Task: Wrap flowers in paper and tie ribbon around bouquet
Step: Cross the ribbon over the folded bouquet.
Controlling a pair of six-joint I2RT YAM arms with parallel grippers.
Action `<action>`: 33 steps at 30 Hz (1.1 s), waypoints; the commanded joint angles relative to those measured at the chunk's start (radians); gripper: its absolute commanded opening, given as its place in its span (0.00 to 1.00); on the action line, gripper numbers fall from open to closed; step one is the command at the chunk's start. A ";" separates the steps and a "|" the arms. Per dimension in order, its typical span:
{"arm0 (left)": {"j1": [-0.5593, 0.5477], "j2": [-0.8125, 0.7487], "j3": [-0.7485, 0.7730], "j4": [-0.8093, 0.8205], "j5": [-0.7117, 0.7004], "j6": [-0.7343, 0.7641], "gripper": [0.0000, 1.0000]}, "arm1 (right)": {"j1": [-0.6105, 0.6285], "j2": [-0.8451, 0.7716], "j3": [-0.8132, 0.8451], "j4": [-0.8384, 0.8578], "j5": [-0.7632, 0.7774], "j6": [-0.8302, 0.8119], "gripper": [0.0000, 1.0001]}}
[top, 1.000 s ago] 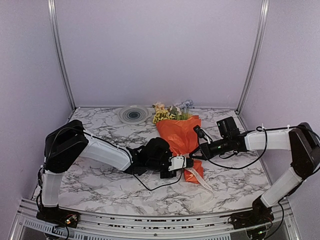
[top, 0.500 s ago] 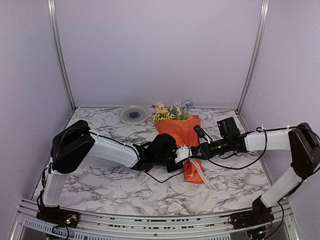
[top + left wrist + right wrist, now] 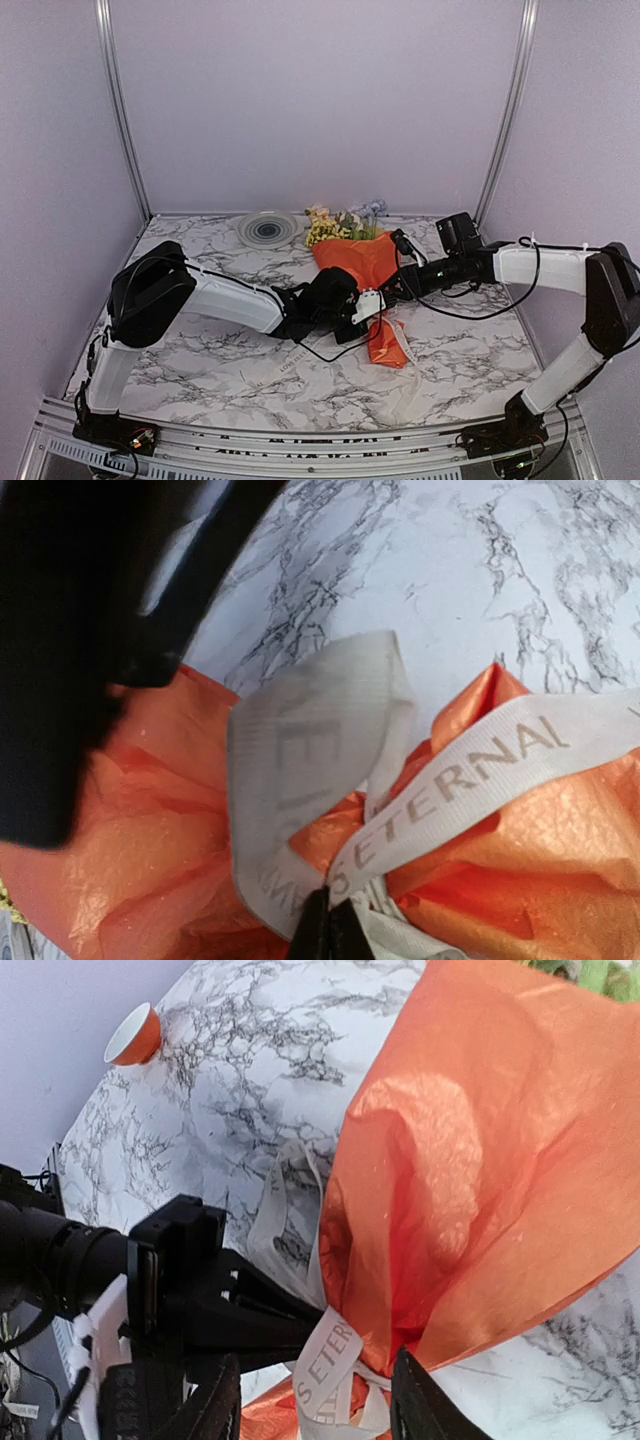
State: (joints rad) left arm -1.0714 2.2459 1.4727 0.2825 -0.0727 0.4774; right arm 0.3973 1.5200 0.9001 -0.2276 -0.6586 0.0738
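Blocking bouquet (image 3: pixel 360 258): left gripper (image 3: pixel 325 935), ribbon (image 3: pixel 450 790); plate (image 3: pixel 268 230) behind

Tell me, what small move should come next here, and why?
Probably close the right pincer on the cream lettered ribbon: its jaws stand open astride the neck of the orange paper bouquet, while the left pincer pinches the ribbon.

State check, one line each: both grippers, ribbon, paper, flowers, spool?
left gripper: shut on the ribbon
right gripper: open, fingers either side of the ribbon
ribbon: around the paper's narrow neck, one loop up
paper: wrapped into a cone
flowers: blossoms out the wide end
spool: apart from the paper, untouched
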 commanded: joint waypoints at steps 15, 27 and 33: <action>0.000 0.024 0.034 -0.058 0.011 -0.031 0.00 | -0.041 0.187 0.237 -0.182 0.007 -0.177 0.11; 0.004 0.035 0.058 -0.058 0.025 -0.064 0.00 | -0.030 0.228 0.155 -0.163 -0.109 -0.189 0.06; 0.011 0.038 0.061 -0.059 0.041 -0.088 0.00 | -0.024 0.226 0.134 -0.168 -0.150 -0.187 0.07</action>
State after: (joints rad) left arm -1.0679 2.2574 1.5082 0.2466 -0.0544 0.4206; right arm 0.3664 1.7451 1.0466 -0.3904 -0.7555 -0.1009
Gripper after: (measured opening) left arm 0.004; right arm 0.064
